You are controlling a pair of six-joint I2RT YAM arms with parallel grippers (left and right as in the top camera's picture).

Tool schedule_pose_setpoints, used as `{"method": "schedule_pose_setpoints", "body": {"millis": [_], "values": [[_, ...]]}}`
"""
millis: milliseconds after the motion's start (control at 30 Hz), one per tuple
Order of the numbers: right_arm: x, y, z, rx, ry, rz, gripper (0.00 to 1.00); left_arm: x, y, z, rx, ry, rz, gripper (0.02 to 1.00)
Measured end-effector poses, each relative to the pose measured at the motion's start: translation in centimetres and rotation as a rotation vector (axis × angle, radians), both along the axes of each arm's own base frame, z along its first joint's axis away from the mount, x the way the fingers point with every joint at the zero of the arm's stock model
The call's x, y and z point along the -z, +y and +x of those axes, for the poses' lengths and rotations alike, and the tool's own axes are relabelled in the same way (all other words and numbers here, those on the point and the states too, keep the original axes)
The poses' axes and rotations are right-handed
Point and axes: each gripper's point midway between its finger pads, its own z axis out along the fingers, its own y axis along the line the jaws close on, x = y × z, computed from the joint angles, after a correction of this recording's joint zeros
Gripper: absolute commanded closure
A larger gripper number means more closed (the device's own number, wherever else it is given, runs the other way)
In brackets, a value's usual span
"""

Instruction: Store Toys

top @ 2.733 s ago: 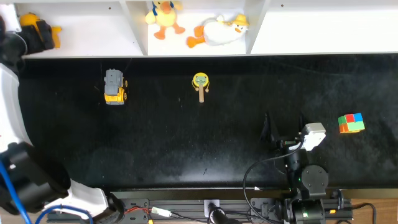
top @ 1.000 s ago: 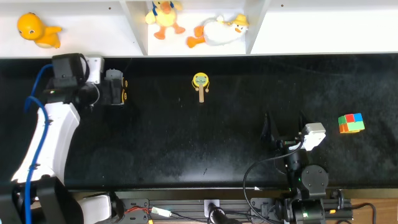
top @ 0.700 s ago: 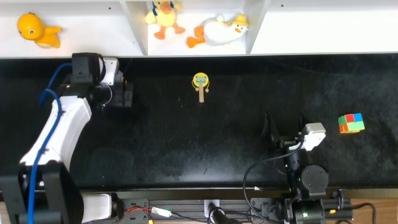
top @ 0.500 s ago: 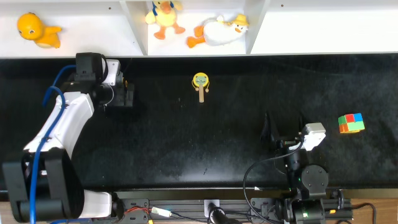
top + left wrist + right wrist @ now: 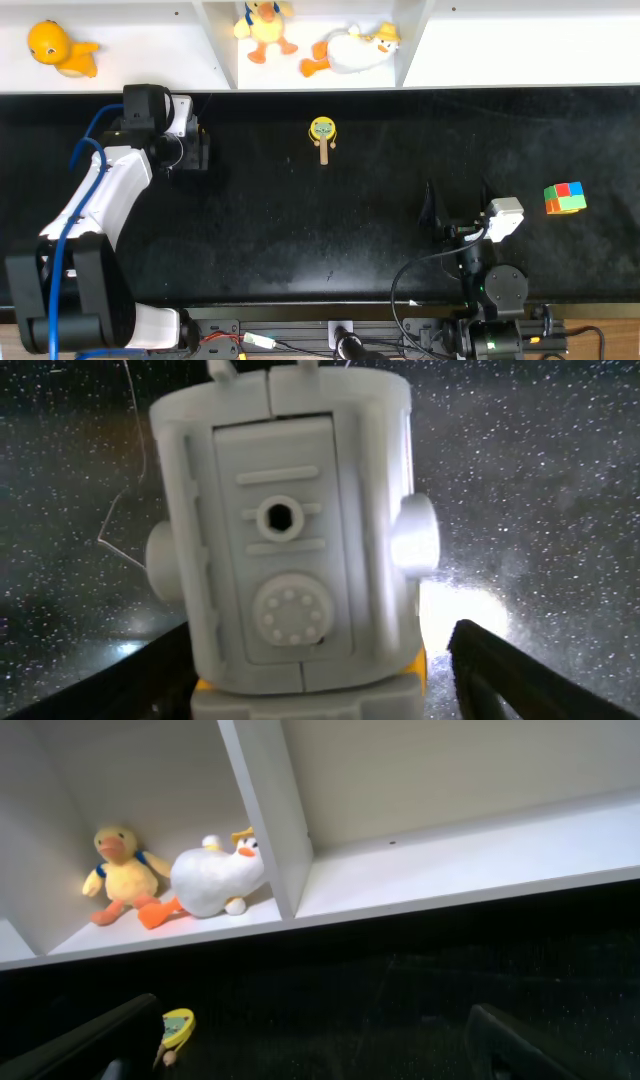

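Now that the yellow duck has been set in the left compartment of the shelf, the left gripper has been brought down over the toy truck, its fingers parted to either side and nothing yet clasped. Truck: on the table, near the back-left corner. A grasp is judged next. Right gripper: spread, unladen, near the front edge. Cube: unstored, by the right edge.

We see smooth matt plastic on the toy truck, a speckled glossy bench, and fuzzy cloth on the white duck at twelve o'clock.
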Motion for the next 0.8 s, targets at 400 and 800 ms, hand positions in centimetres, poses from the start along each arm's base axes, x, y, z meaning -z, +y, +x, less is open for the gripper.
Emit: {"method": "schedule_pose_setpoints", "body": {"millis": [400, 800], "values": [[0.0, 0.0, 0.0, 0.0, 0.0, 0.0, 0.005, 0.3, 0.2, 0.4, -0.008, -0.005, 0.009, 0.57], [0.0, 0.0, 0.0, 0.0, 0.0, 0.0, 0.005, 0.2, 0.2, -0.7, -0.027, 0.052, 0.0, 0.794]]}}
